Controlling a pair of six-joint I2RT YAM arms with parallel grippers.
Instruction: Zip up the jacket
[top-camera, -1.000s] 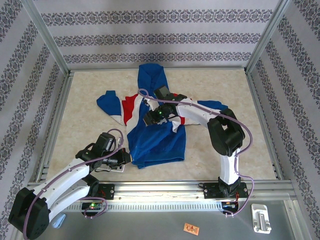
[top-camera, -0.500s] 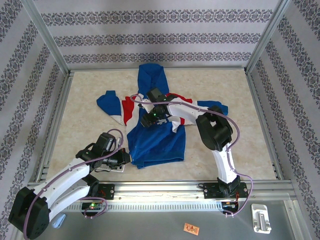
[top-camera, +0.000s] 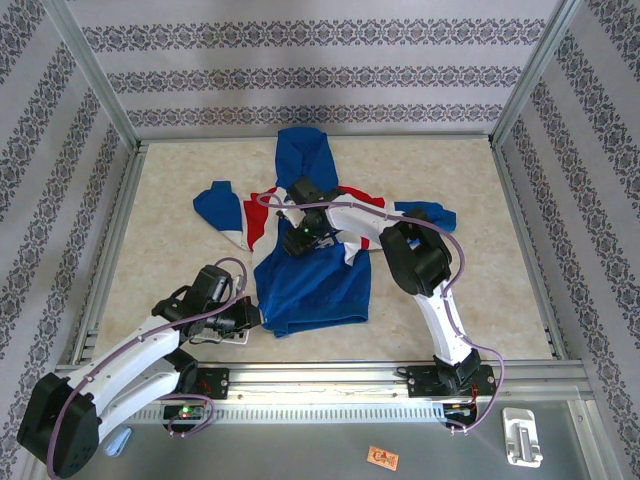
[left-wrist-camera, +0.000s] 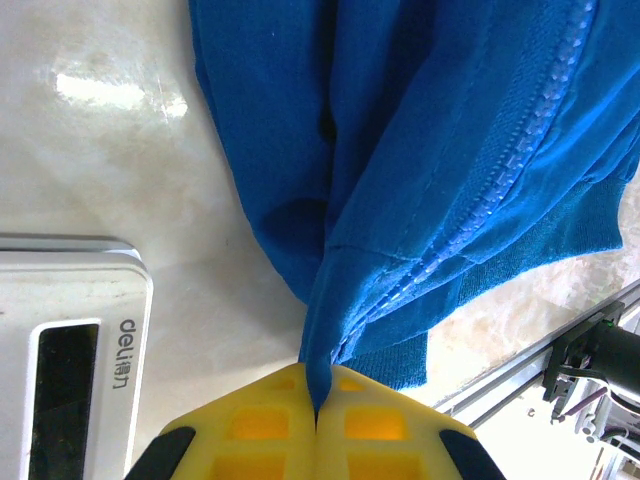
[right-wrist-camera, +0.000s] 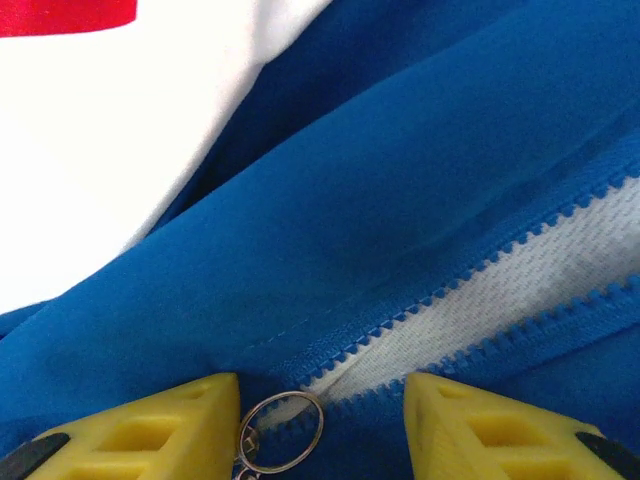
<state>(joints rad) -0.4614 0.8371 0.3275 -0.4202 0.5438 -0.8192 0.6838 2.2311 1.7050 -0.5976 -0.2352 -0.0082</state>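
Observation:
The blue jacket (top-camera: 312, 280) with red and white panels lies spread on the table, hood toward the back. My left gripper (top-camera: 256, 318) is shut on the jacket's bottom hem corner (left-wrist-camera: 325, 330), the fabric pinched between its yellow fingers (left-wrist-camera: 250, 430). My right gripper (top-camera: 300, 236) hovers over the chest, open, its yellow fingers (right-wrist-camera: 150, 430) standing either side of the zipper. The metal pull ring (right-wrist-camera: 282, 430) lies between them, close to the left finger. Above the ring the zipper teeth (right-wrist-camera: 480, 290) part, showing white lining.
A white scale (left-wrist-camera: 70, 350) marked "deli" sits on the table beside my left gripper. Aluminium rails (top-camera: 330, 372) frame the table, with patterned walls behind. A small white holder (top-camera: 522, 435) lies off the table at the front right.
The right arm's elbow has swung left and its gripper has edged left over the chest. The left arm has stayed still.

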